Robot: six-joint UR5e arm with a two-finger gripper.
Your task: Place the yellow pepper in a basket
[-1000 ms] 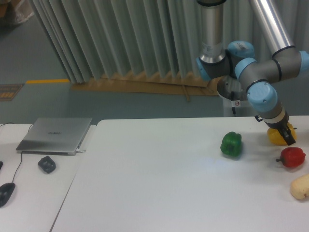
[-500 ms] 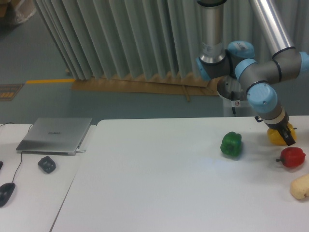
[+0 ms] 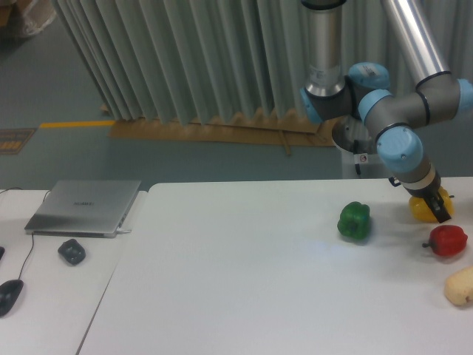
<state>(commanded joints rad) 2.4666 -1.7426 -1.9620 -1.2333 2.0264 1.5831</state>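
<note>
I see the table (image 3: 244, 281) with my gripper (image 3: 436, 208) above its far right edge, right over the yellow pepper (image 3: 423, 210), which sits just behind the red pepper (image 3: 448, 240). The fingers are above the pepper, so it lies directly under the gripper rather than off to one side. I can't tell whether the jaws have closed on it, and no basket is in view.

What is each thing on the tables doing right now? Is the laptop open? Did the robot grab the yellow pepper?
yellow pepper: on the table, partly hidden behind the gripper
gripper: above the yellow pepper; whether the jaws grip it, cannot tell
green pepper: resting on the table, untouched
red pepper: resting on the table, stem pointing left
beige lump: lying at the right edge
laptop: closed
</note>
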